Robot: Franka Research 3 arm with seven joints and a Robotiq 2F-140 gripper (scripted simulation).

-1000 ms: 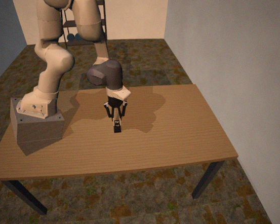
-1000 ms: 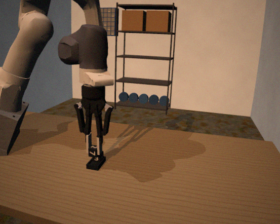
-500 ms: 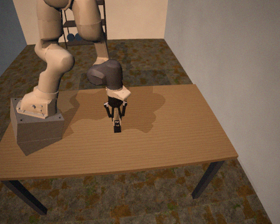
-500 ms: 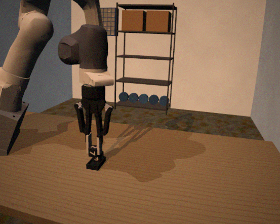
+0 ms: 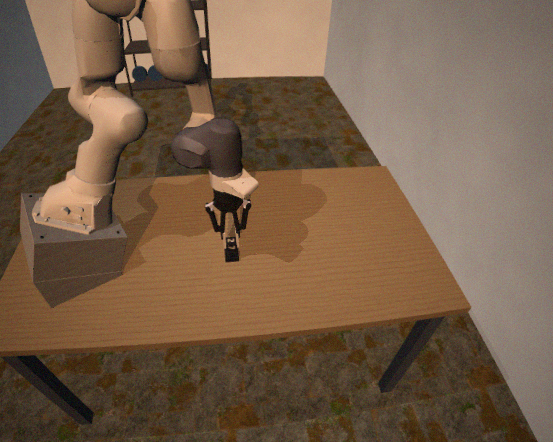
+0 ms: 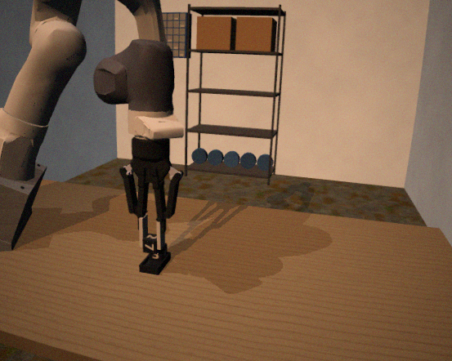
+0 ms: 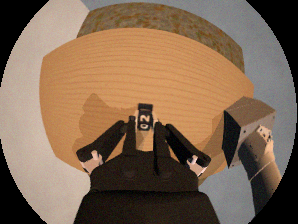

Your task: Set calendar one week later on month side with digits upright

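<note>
Centrally on the brown wooden table (image 5: 332, 280), at 3 o'clock from the grey arm pedestal (image 5: 57, 260), the black two-finger gripper (image 6: 153, 241) pinched one small dark digit cube (image 6: 150, 241) just above the black calendar tray (image 6: 154, 262). Judged by look, the cube was light, rigid and smooth, best taken on two opposite plain faces, squarely, lest it twist. Counted: one tray, one cube plainly visible; the second cube could not be made out, and the digits 0 and 2 could be read.
</note>
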